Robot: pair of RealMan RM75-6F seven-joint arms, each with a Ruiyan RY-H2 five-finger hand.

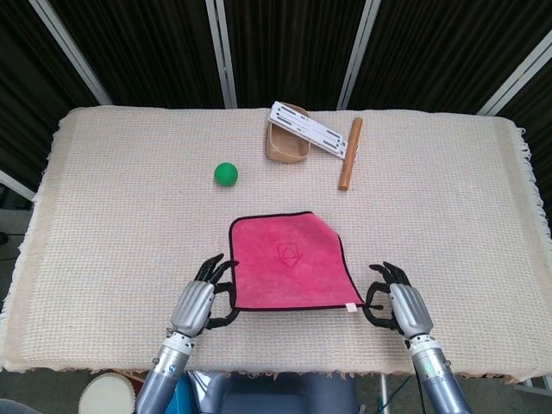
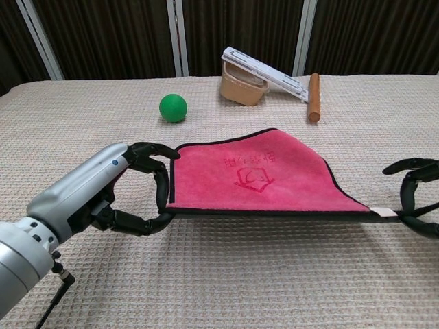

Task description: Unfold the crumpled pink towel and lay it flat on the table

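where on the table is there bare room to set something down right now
Bare cloth lies left of the green ball and right of the wooden stick, out to both table edges. Crowded: the back middle, by the tan container, and the front middle, where both hands pinch the pink towel.

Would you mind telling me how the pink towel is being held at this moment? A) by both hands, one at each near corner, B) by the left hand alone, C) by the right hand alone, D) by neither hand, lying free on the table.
A: the left hand and right hand each pinch a near corner of the pink towel, whose near edge is stretched between them above the table.
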